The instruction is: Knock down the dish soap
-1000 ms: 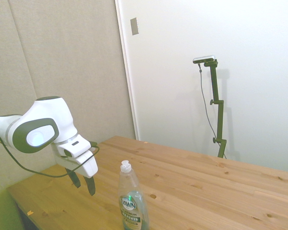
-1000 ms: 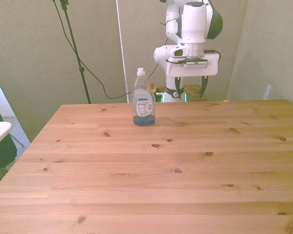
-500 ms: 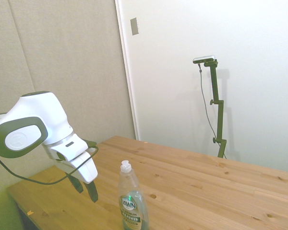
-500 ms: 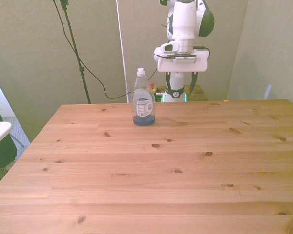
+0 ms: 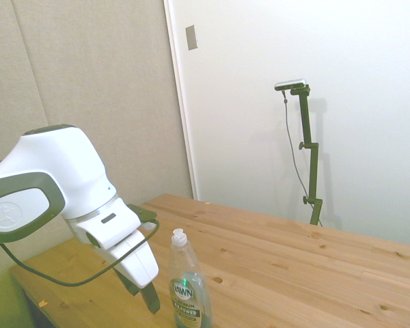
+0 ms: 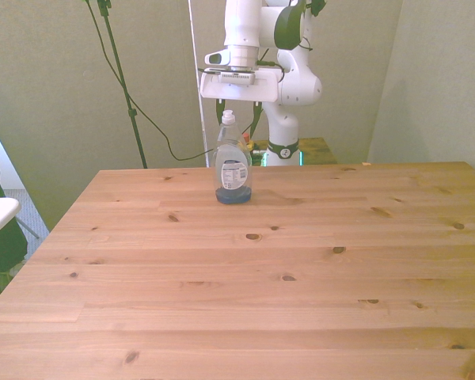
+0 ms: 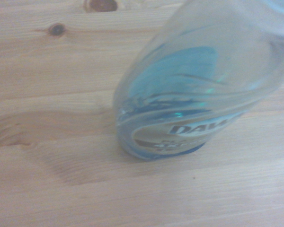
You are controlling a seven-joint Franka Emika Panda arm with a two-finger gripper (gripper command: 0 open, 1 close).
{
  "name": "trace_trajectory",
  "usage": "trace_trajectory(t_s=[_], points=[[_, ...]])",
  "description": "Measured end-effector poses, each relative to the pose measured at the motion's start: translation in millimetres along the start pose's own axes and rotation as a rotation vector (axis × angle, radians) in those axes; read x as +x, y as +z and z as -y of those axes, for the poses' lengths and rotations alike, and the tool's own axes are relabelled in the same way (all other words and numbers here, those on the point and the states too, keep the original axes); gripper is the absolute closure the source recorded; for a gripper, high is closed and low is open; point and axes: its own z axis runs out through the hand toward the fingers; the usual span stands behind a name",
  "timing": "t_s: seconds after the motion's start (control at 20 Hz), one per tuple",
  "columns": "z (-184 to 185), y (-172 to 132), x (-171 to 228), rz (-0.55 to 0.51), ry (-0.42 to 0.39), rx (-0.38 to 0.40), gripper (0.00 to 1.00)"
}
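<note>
One wooden table (image 6: 301, 269) fills most of the front view, its planks marked with dark knots. Above its far edge hangs the white Franka arm (image 5: 48, 188), tilted down toward the boards. Its pincer (image 5: 145, 295) sits just beside the dish soap (image 6: 233, 162), low, on the side away from the front camera; whether its dark fingers are apart or together I cannot tell. Upright on the table near the far edge stands the dish soap, a slim clear bottle with white cap, blue liquid pooled at its base, the Dawn label showing in the wrist view.
</note>
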Motion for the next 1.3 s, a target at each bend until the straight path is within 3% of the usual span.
trace_trajectory(t_s=[0.5, 0.95, 1.3], points=[[29, 13, 31, -0.017, 0.005, -0.014, 1.00], [66, 31, 60, -0.051, 0.069, -0.007, 1.00], [109, 51, 104, -0.113, 0.144, 0.050, 1.00]])
